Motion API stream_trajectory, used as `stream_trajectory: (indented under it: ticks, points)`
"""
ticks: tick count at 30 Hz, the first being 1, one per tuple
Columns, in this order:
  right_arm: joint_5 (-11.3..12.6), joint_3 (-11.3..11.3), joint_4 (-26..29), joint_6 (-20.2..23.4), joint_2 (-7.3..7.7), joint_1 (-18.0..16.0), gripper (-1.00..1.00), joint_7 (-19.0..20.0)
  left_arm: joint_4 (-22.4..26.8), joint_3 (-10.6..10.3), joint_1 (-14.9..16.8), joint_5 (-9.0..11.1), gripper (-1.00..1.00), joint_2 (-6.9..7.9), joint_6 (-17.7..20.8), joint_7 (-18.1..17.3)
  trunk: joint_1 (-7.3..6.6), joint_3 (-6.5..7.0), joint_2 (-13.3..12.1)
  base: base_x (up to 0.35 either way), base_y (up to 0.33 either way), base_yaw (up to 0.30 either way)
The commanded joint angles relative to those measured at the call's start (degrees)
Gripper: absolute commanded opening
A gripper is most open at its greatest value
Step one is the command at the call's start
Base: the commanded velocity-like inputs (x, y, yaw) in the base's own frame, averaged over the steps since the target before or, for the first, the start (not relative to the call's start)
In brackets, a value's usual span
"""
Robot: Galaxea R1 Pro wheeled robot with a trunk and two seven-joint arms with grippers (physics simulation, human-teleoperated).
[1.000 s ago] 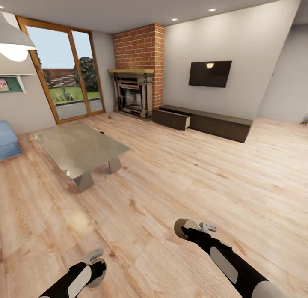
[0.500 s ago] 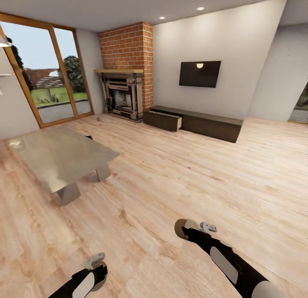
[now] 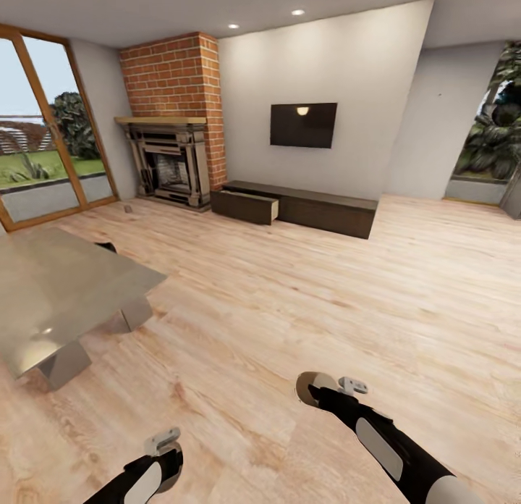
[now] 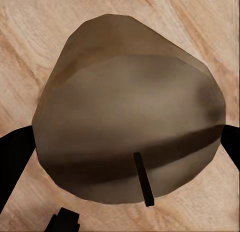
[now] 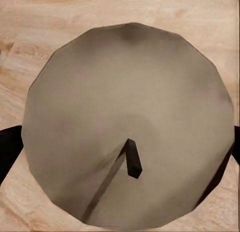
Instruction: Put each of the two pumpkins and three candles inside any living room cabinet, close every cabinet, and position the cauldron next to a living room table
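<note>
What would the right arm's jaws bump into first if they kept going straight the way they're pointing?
Most likely the wooden floor. The right gripper is shut on a candle, and its wrist view looks past the candle at floorboards, with nothing else in between. How far off the floor lies is unclear.

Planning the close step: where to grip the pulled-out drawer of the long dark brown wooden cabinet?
Drawer: flat front, no handle, so probably hook the front panel's top edge from above, room side, where it stands proud of the cabinet.
</note>
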State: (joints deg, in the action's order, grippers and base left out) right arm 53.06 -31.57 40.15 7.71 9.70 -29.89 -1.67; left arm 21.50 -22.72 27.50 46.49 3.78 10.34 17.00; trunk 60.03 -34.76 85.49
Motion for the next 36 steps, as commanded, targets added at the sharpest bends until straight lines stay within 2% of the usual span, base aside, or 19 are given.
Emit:
stream_trajectory:
  ticks: [1,7,17,24,36]
  points:
    - [0.38,-0.25,0.09,0.09,0.06,-0.08,-1.0,-0.13,0.21,-0.5,0.01,0.37,-1.0,0.08,0.21,0.49,0.03,-0.05,0.03,0.343,0.0,-0.287]
    - [0.38,-0.25,0.11,0.23,0.08,-0.08,-1.0,-0.05,0.21,-0.94,0.01,0.44,-1.0,0.08,0.21,0.49,0.03,-0.05,0.03,0.343,0.0,-0.211]
    - [0.44,-0.25,0.1,0.22,0.06,-0.08,-1.0,-0.09,0.21,-1.01,0.01,0.44,-1.0,0.08,0.21,0.49,0.03,-0.05,0.03,0.343,0.0,-0.015]
    - [0.45,-0.2,0.09,0.23,0.12,-0.08,-1.0,-0.05,0.21,-1.01,0.01,0.44,-1.0,0.08,0.21,0.49,0.03,-0.05,0.03,0.343,0.0,-0.158]
    - [0.29,-0.25,-1.13,0.04,0.05,-0.08,-1.0,-0.18,0.21,-1.01,0.01,0.44,-1.0,0.08,0.21,0.49,0.03,-0.05,0.03,0.343,0.0,-0.009]
